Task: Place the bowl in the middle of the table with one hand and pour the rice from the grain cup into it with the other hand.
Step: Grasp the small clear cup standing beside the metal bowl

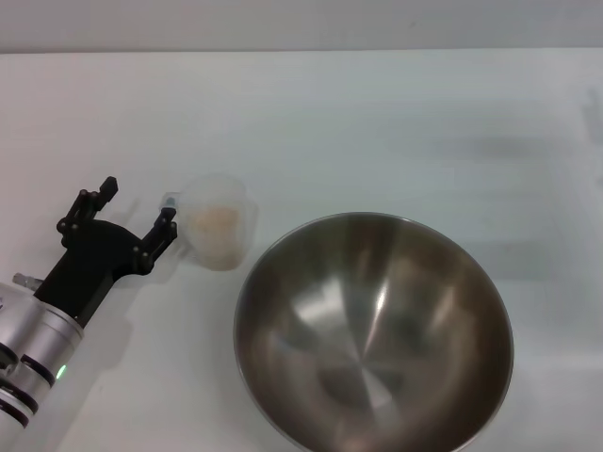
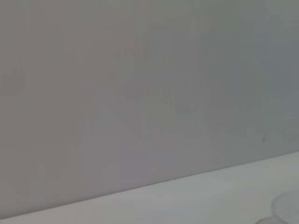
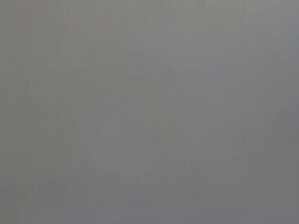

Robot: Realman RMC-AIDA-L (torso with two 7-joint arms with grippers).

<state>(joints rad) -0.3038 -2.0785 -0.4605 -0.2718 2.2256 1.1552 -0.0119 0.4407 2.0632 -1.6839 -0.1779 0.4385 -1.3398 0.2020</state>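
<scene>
Nearest the robot, the stainless-steel mixing bowl [image 1: 374,331] is seen standing empty on the white table [image 1: 396,122], toward the near edge and somewhat right of centre. Just beside its left rim, the clear grain cup [image 1: 219,222] is seen upright with the rice [image 1: 219,220] heaped inside. The left gripper [image 1: 139,209] is spread wide at the cup's left side, one finger [image 1: 162,234] close to or touching the handle [image 1: 170,201], the other finger well clear, so nothing is gripped. The right gripper is not shown in any view.

A knock from the near finger is judged the main risk: the light cup could be pushed, tipped, or driven against the bowl's rim, and rice spilled. A shallow pinch on the handle could let the cup swing.
</scene>
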